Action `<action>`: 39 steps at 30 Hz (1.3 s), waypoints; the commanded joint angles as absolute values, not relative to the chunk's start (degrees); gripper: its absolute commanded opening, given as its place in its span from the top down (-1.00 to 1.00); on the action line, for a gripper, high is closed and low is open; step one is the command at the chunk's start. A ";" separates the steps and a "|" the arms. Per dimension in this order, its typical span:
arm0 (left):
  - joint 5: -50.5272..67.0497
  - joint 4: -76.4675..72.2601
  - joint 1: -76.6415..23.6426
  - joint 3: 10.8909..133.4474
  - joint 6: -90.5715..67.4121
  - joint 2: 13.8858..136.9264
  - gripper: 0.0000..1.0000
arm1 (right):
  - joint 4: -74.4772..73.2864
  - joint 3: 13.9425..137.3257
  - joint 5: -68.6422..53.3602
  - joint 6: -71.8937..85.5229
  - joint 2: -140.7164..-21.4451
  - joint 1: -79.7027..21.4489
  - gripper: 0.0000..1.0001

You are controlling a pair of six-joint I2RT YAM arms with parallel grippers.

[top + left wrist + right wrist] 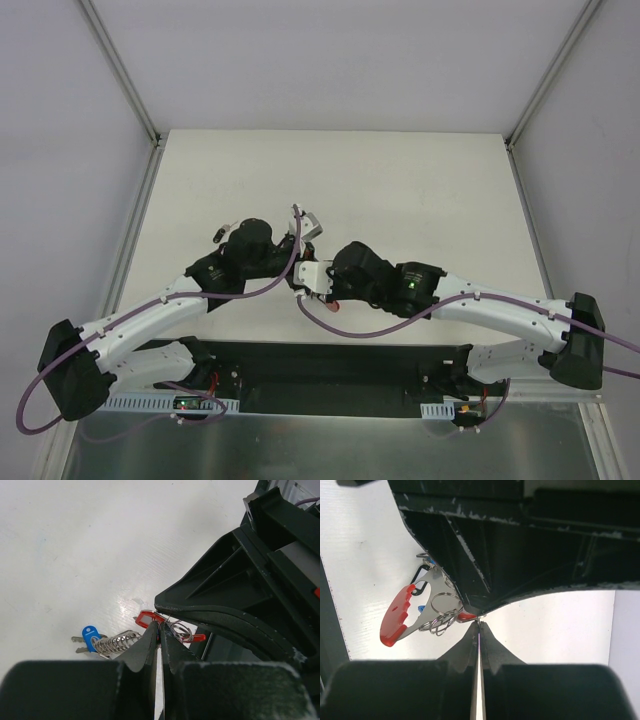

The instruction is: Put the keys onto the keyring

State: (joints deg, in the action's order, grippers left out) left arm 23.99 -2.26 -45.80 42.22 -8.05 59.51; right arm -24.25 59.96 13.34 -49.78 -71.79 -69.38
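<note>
1. The left gripper is holding its two black fingers pressed together, with no gap showing between them, and their tips are clamping the keyring, a small bunch of thin silver wire rings, right beside its curved red plastic clip.
2. The right gripper is also keeping its black fingers shut flat against each other. Their tips are meeting a thin silver wire at the edge of the rings, but the contact is too small to tell whether the wire is truly pinched.
3. The two grippers are facing each other tip to tip over the middle of the white table, each one's black body filling much of the other's wrist view.
4. The keyring is hanging between the two sets of fingertips, with the red clip dangling to one side.
5. A small silver key with a blue plastic head is trailing from the bunch, next to a coiled silver spring-like piece.
</note>
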 commanded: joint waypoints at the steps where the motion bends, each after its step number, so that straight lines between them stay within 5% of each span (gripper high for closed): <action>1: 21.80 -0.26 -46.14 43.86 -6.42 57.22 1.00 | -24.08 61.35 16.70 -48.96 -68.73 -69.78 0.98; 32: 14.68 -15.83 -46.14 35.07 -9.41 44.21 1.00 | -6.94 45.97 12.58 -35.60 -63.64 -67.96 0.98; 39: 16.79 -14.24 -45.97 30.94 -6.24 41.75 1.00 | -5.54 44.65 -2.98 -26.47 -53.97 -56.26 0.38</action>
